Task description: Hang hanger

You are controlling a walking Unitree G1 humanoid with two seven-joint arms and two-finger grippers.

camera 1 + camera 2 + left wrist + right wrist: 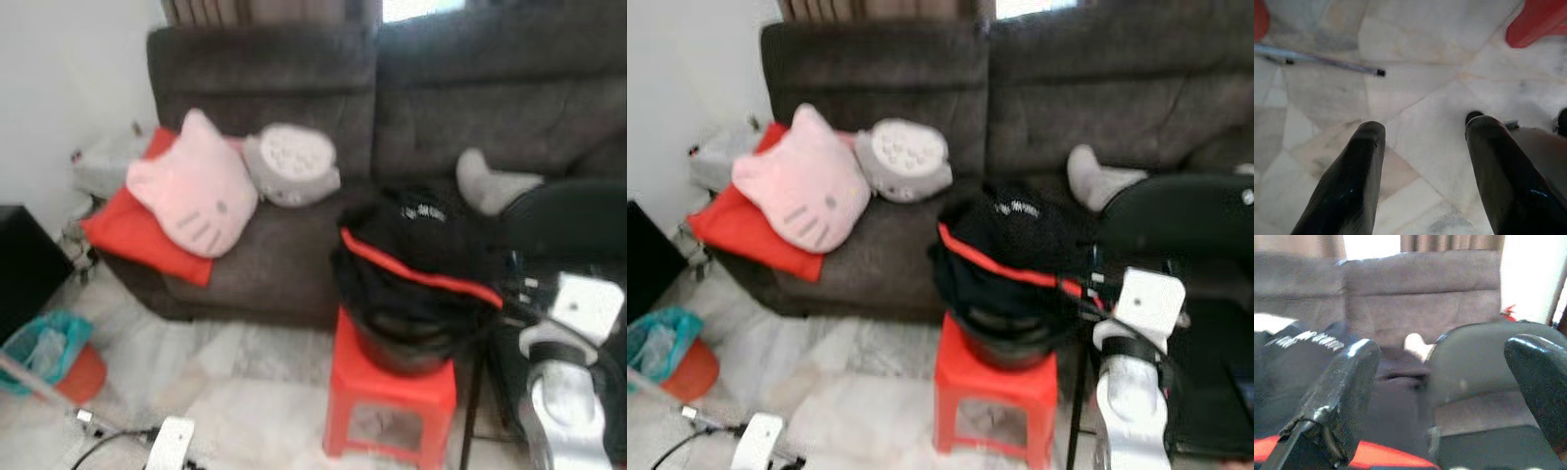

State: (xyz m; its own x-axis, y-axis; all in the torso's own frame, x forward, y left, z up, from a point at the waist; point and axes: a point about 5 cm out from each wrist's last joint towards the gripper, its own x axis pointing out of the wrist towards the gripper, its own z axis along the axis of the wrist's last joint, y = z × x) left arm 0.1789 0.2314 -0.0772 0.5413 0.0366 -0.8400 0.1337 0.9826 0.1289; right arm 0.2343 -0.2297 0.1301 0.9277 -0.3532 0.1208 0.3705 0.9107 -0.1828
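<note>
A dark, napped fabric sofa fills the upper half of the head views. On its left seat a flat red cushion lies under a soft pink cat-face pillow, and a rounded grey plush touches that pillow's right edge. A grey plush toy lies further right on the seat.

At lower centre a square red plastic stool carries a round dark basket, heaped with black cloth with a red trim. No hanger can be made out anywhere.

The silver right arm rises at lower right; its end effector points at the sofa and a smooth black chair back, its glossy fingers spread wide and empty.

The left end effector hangs over pale, veined stone floor tiles, fingers wide apart, gripping nothing. A thin metal rod lies on the tiles.

A teal bag on an orange bin sits at lower left.
</note>
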